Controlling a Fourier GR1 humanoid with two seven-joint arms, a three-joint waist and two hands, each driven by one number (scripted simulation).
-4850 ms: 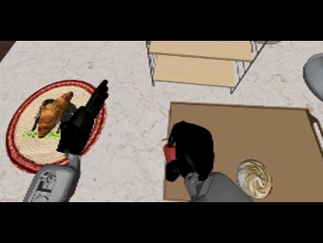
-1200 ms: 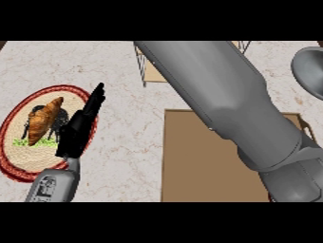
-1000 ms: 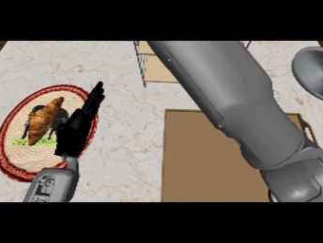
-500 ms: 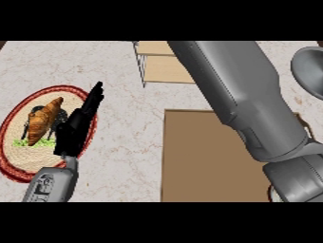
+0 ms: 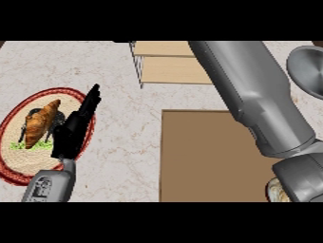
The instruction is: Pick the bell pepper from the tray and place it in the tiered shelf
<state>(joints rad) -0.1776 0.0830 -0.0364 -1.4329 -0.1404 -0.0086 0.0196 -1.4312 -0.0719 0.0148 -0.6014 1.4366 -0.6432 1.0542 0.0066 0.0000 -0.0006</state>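
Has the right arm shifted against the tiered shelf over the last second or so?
Yes. The right forearm has swung rightward, so more of the tiered shelf shows at its left. The right hand is out of view.

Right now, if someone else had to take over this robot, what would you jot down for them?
Left hand: open, fingers straight, resting over the plate at the view's left.
Right hand: out of view; only its grey arm shows, stretched toward the shelf.
Pepper: not visible, neither on the tray nor on the shelf's visible boards.
Done: pepper appears off the tray.
Left: confirm it sits in the shelf, then draw the right arm back.
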